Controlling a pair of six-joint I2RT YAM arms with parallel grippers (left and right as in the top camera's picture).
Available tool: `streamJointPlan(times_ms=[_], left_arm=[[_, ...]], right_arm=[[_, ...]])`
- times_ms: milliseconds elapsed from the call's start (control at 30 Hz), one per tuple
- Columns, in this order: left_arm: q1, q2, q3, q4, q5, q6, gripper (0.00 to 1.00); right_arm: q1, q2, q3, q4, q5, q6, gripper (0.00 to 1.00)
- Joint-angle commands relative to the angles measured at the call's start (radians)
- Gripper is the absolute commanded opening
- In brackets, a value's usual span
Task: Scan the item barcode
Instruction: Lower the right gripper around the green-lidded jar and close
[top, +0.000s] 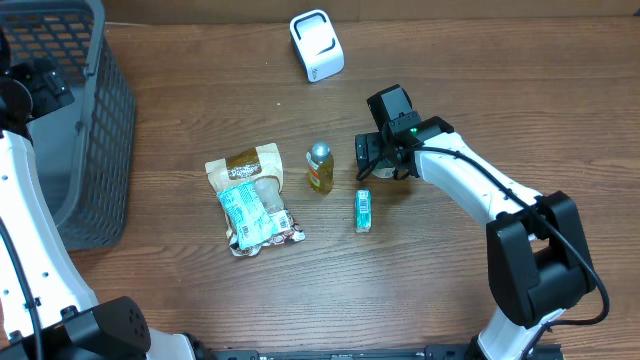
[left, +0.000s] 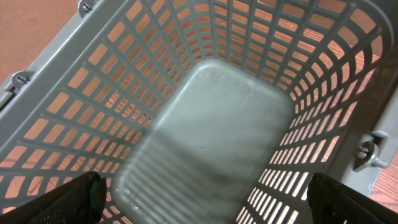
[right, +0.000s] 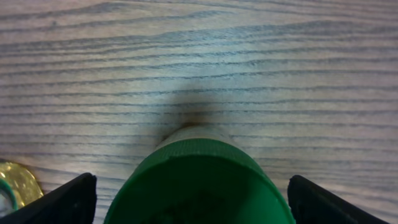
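Grey plastic fills the far left: the grey basket (top: 95, 130) stands at the counter's (top: 480, 80) edge, and the left end effector (left: 208, 199) hangs over its bare floor with its jaws spread wide and nothing between them. We see little risk there unless that arm swings out.

Moving right, the snack bag (top: 250, 195) lies flat. The white scanner (top: 317, 45) sits near the far edge, and the amber bottle (top: 319, 168) stands upright. The teal box (top: 363, 211) lies just right of the bottle.

Right of these, the right end effector (right: 193, 186) is open, with 1 finger on each side of the green cap (right: 199, 168). We judge this cap to belong to the item to be scanned. It stands on the counter beside the bottle, mostly hidden under the arm in the overhead view.

We see 3 dangers:
- The cap is round and looks smooth, so an off-centre close could squirt it sideways and topple the item.
- The bottle is a close neighbour, so a tipping item or a drifting finger could knock it over.
- We cannot see the barcode, so the fingers may cover it, or it may face away from the scanner.
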Motion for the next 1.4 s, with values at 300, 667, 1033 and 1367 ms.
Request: streamJointPlan(times_ms=[300,667,1033,1367], left_arm=[[-0.002,-0.002,0.014,0.0,0.008,0.019,1.0],[-0.002,-0.002,0.014,0.0,0.008,0.019,0.99],[-0.002,-0.002,0.014,0.0,0.008,0.019,1.0],[-0.002,-0.002,0.014,0.0,0.008,0.019,1.0]], right_arm=[[0.001,0.001,0.045,-0.03,0.026,-0.007,0.79],[0.001,-0.011,0.051,-0.108,0.024,-0.033,0.61],[0.001,-0.013,0.059,-0.295,-0.016,-0.025,0.65],[0.001,-0.012,0.06,-0.311,-0.016,-0.024,1.0]])
